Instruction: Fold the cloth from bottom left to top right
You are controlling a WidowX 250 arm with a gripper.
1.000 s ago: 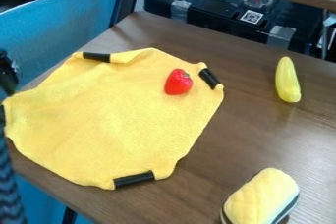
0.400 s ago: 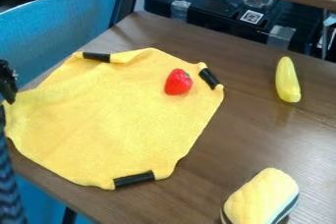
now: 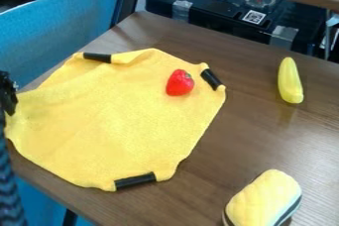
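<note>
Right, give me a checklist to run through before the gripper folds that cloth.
1. Gripper at the cloth's left corner: ok, it is right at that corner.
2. Cloth spread out, not yet folded: ok, though its upper edge is a little rucked beside the black strip.
3. Nothing lying on the cloth: not ok, a red strawberry sits near its upper right corner, where the fold should land.
4. Other items off the cloth: ok, the yellow banana-shaped toy and the yellow padded toy both lie beyond its right side.
5. Cloth firmly gripped: cannot tell.
</note>
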